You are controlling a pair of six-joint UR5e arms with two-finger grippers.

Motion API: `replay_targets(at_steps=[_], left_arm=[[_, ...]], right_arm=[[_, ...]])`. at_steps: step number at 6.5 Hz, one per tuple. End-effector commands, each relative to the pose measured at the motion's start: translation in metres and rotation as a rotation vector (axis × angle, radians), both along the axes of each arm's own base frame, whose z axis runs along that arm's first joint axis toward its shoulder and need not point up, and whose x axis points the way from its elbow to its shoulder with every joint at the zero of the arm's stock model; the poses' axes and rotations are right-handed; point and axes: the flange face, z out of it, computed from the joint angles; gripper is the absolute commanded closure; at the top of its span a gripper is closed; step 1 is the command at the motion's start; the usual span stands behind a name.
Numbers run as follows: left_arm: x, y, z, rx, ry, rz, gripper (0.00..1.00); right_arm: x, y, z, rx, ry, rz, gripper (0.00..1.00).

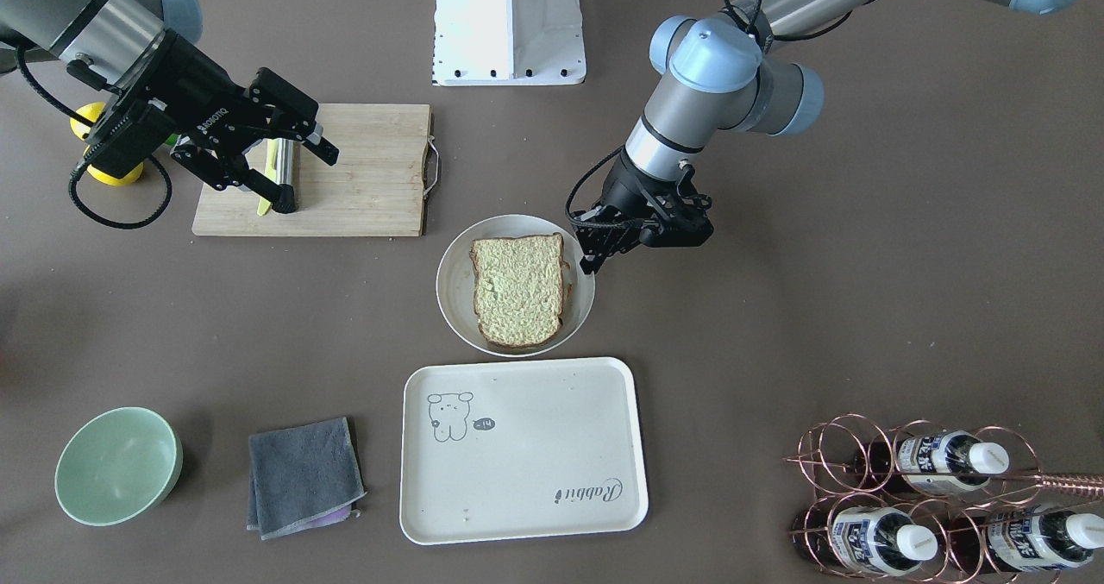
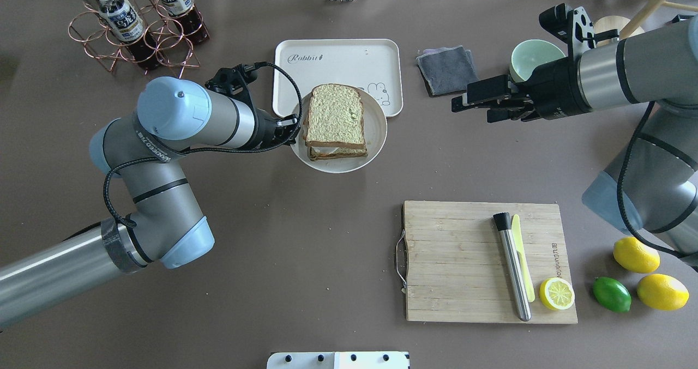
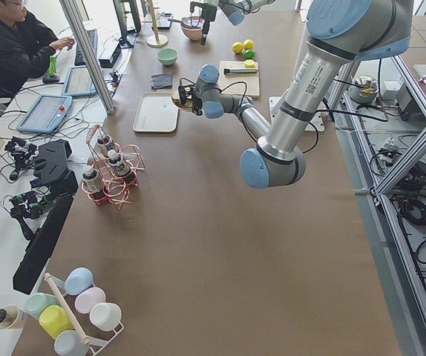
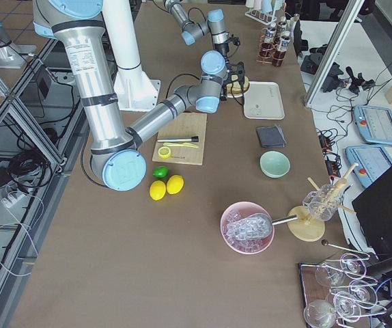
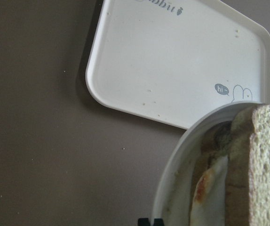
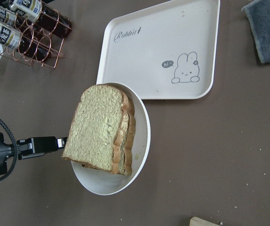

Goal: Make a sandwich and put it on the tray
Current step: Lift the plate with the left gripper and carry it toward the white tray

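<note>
The sandwich (image 1: pixel 517 289), two speckled tan bread slices with a white fried egg (image 5: pixel 210 188) between them, lies on a round white plate (image 1: pixel 453 295). My left gripper (image 1: pixel 592 260) is shut on the plate's rim on the robot's left side. In the right wrist view the plate (image 6: pixel 142 136) overlaps the tray's near edge and looks lifted off the table. The cream tray (image 1: pixel 535 472) with the rabbit drawing lies just beyond the plate and holds nothing. My right gripper (image 1: pixel 308 178) is open, holds nothing, and hangs raised in the air away from the plate.
A bamboo cutting board (image 2: pixel 458 260) holds a metal muddler (image 2: pixel 512 265), a yellow knife and a lemon half (image 2: pixel 557 294). Lemons and a lime (image 2: pixel 612 294) lie beside it. A grey cloth (image 2: pixel 446 69) and green bowl (image 2: pixel 531 58) lie past the tray's right; a bottle rack (image 2: pixel 136 31) stands at its left.
</note>
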Motion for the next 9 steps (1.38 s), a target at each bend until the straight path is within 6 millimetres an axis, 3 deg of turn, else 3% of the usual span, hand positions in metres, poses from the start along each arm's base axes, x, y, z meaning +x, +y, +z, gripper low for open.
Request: replay_targets(at_steps=[1,4,6,9], left_arm=[[0.007,-0.040,-0.017,-0.136,0.044,-0.097,1.00],[0.014,-0.111,-0.008,-0.265,0.017,-0.221,1.00],[0.028,-0.130,-0.006,-0.287,-0.002,-0.277,1.00],[0.055,-0.123,-0.003,-0.285,-0.031,-0.268,1.00]], right_arm=[[0.005,-0.008,-0.001,-0.037,-0.007,0.078,0.01],[0.004,-0.019,-0.006,-0.049,-0.012,0.158,0.01],[0.000,-0.030,-0.005,-0.077,-0.011,0.227,0.01],[-0.010,-0.045,-0.003,-0.107,-0.008,0.308,0.01]])
